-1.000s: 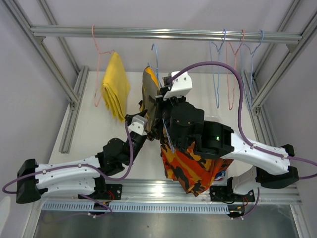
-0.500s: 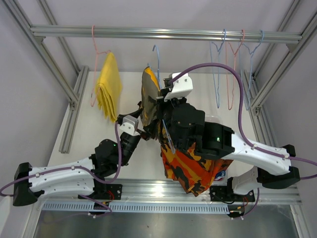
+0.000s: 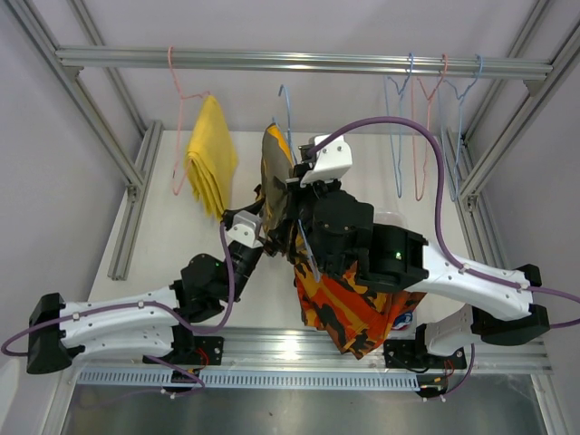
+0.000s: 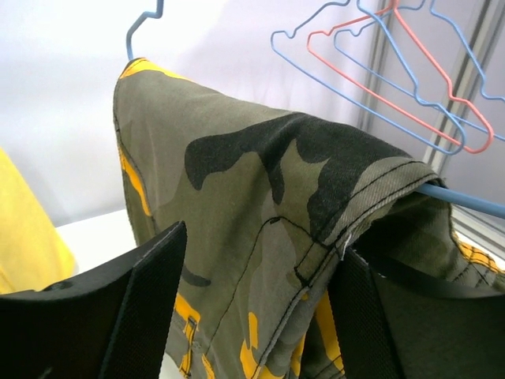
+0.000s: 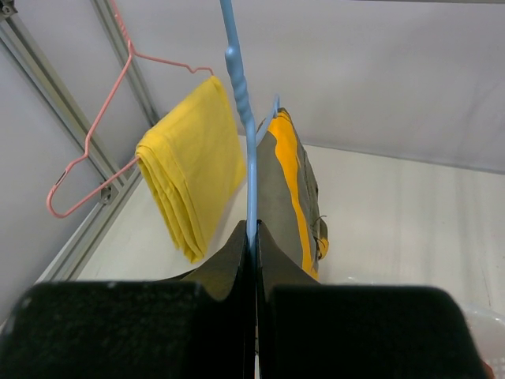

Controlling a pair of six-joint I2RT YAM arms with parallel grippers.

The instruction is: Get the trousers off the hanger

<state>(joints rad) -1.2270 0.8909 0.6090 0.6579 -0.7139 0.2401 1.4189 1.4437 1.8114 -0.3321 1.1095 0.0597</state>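
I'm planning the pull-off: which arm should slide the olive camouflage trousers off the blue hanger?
Left. The left gripper, open, straddles the olive camouflage trousers; the right gripper is shut on the blue hanger, steadying it.

Both arms are the same build. Left arm [image 3: 118, 319] and right arm [image 3: 471, 272] have white shells on the long links and black blocky joint housings. A loose purple cable [image 3: 381, 115] runs along each. Green LED [image 3: 396, 253] lit on the right arm's black housing. White wrist cap [image 3: 328, 159]. Fingers [image 4: 150, 308] are matte black, flat-faced and slightly grainy.
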